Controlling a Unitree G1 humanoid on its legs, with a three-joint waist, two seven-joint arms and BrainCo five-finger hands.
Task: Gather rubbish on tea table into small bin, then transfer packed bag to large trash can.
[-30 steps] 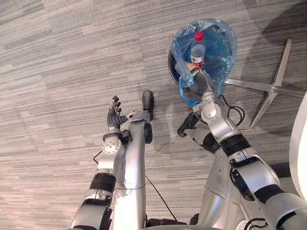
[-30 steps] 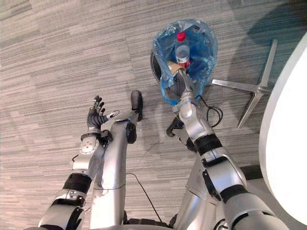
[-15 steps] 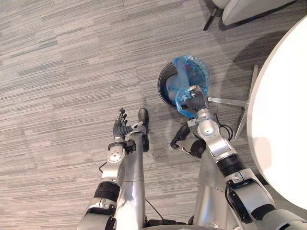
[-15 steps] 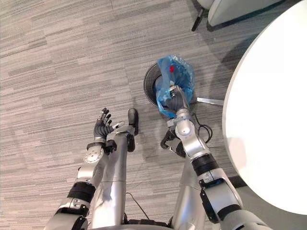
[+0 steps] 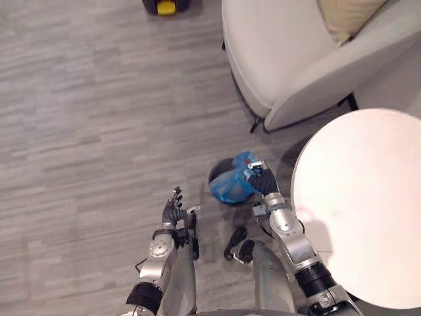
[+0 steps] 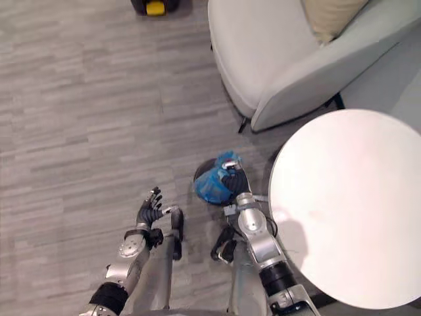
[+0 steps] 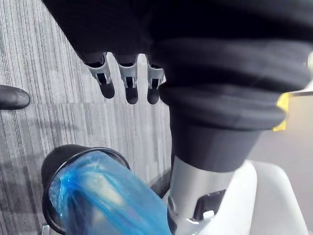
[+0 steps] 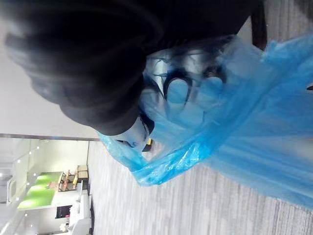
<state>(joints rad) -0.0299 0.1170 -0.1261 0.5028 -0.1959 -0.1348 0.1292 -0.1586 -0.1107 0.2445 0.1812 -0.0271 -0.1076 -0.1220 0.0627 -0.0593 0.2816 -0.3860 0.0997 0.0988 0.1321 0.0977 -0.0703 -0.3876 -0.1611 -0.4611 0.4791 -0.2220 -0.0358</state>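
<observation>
My right hand (image 5: 262,184) is clenched on the blue bag (image 5: 230,189), its bulk in the small bin (image 5: 215,176) on the floor at 9 o'clock of the desk (image 5: 358,210); my left hand (image 5: 173,211) hangs open. Gathering looks done; lift-out and haul to the large trash can remain

Grey carpet (image 5: 79,131) in fine stripes covers the floor. A round white table (image 5: 362,217) stands to the right, and just past it is a pale armchair (image 5: 276,59) on dark legs, with a beige cushion (image 5: 345,13) against its back. Light falls evenly, and the shadows are soft.
</observation>
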